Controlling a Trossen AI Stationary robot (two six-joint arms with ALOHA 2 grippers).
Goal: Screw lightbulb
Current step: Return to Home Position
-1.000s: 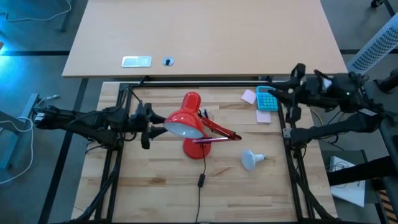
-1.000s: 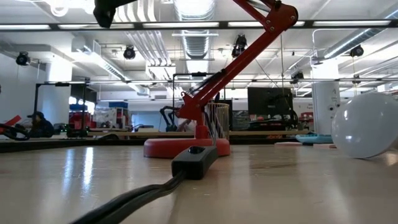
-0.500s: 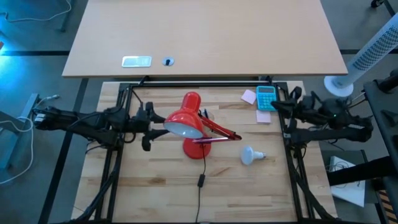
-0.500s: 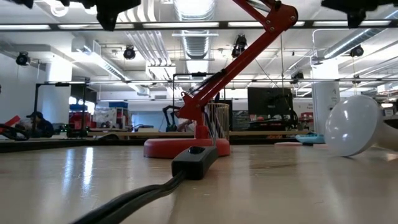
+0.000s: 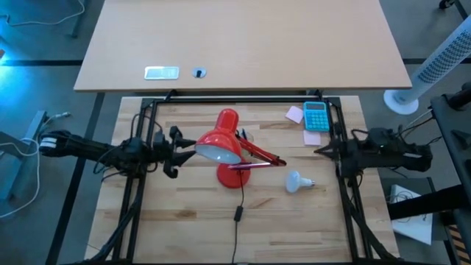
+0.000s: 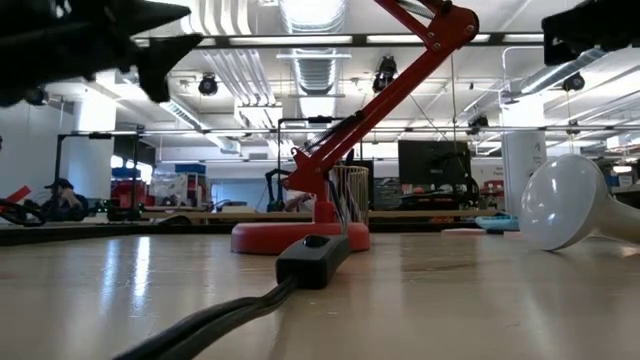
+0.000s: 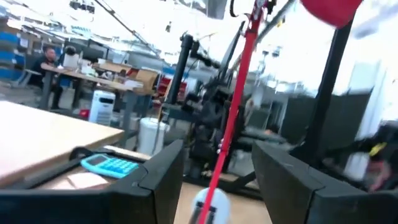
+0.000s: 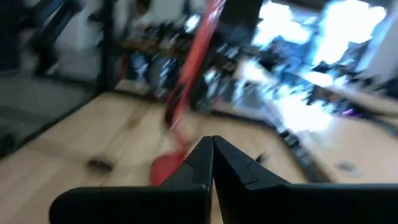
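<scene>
Rounded white lightbulb [image 5: 296, 184] lies on wood planks [image 5: 280, 221]; left fingers [image 7: 157, 185] spread, right fingers [image 8: 194, 171] together

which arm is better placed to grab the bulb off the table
Right. The bulb lies on the table near the shut right gripper; the open left gripper sits across the lamp from it.

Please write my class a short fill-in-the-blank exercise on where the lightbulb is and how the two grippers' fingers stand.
1. The small white lightbulb lies on the light wooden table, not in the ____ desk lamp.
2. The fingers of the left gripper stand ____, holding nothing.
3. The fingers of the right gripper are ____.
Missing words: red; open; shut.
</scene>
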